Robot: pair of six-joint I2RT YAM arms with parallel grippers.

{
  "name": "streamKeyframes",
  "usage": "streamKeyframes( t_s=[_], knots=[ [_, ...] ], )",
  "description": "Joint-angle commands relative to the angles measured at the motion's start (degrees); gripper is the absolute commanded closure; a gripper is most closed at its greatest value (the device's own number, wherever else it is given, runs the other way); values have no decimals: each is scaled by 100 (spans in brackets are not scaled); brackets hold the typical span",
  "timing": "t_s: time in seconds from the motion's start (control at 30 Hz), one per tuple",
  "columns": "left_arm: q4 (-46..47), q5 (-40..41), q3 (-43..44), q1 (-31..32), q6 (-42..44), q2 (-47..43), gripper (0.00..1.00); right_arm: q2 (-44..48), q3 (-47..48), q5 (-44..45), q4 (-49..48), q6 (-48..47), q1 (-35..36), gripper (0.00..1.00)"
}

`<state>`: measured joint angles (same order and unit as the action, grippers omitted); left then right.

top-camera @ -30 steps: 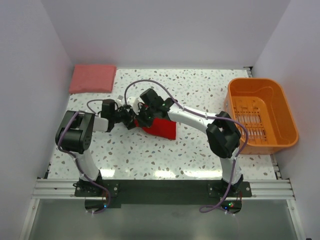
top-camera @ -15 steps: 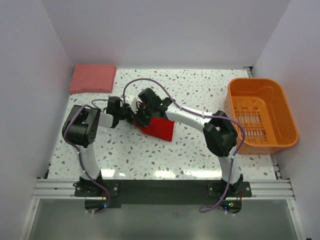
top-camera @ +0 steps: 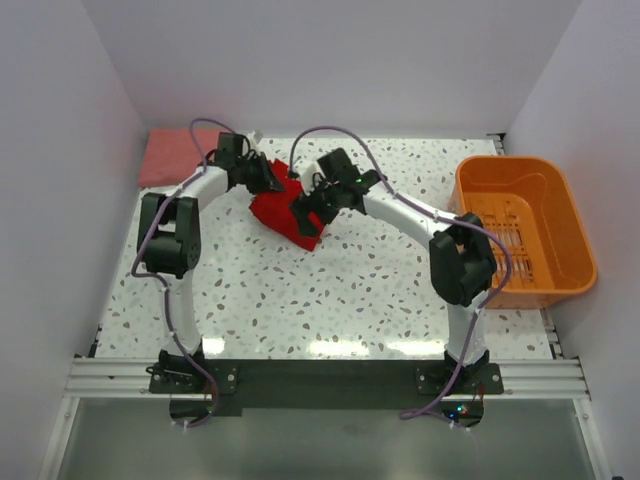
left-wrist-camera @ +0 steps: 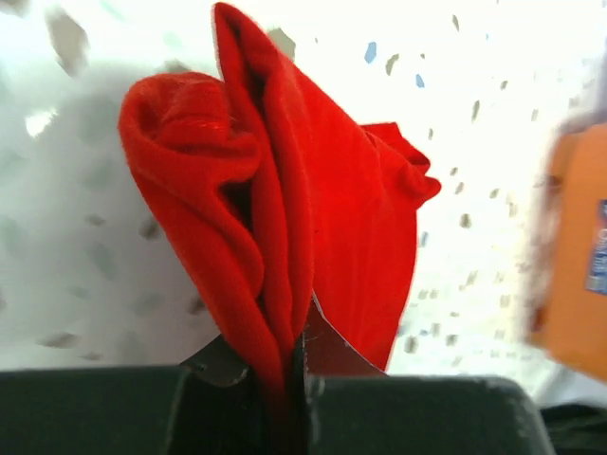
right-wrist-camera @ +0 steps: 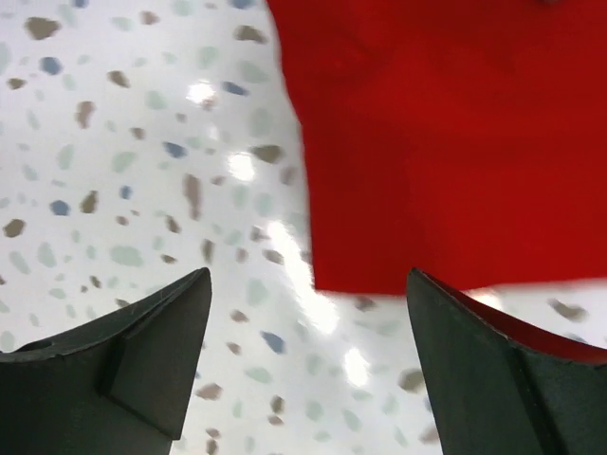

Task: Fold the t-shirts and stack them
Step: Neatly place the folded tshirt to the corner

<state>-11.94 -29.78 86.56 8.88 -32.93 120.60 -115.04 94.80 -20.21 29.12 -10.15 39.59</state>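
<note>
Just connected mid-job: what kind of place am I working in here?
Most likely a lab robot test booth, not a home: plain white walls box in a speckled tabletop, two arms are bolted to an aluminium rail at its near edge; props are a red t-shirt and an orange basket.

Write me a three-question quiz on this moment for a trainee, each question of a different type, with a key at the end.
1. True or false: no t-shirt lies in the orange basket.
2. The left gripper and the right gripper are both near the red t-shirt. Which is shut on it? A. the left only. B. the right only. C. both.
3. Fill in: the salmon-pink t-shirt lies folded at the far ____ corner of the table.

Key: 1 true. 2 A; the cloth is bunched between the left jaws, and the right jaws stand open. 3 left.
</note>
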Motion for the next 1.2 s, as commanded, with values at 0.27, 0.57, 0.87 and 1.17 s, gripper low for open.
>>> streamKeyframes(
  t_s=[0.27, 0.57, 0.87, 1.17],
  knots=[
    [-2295, 886, 3734, -765, 3423, 1431, 100, 966, -340, 280, 506, -312, -699, 4],
    [-1557, 1009, 4150, -1082, 4153, 1423, 100, 966, -366, 316, 577, -312, -707, 2],
    [-959, 1010, 4070, -1328, 4400, 1010, 100, 835, -182, 324, 691, -303, -699, 1],
    [-599, 1027, 4061, -1363, 4409, 746, 100, 755, -59, 360, 753, -277, -699, 1]
  ],
)
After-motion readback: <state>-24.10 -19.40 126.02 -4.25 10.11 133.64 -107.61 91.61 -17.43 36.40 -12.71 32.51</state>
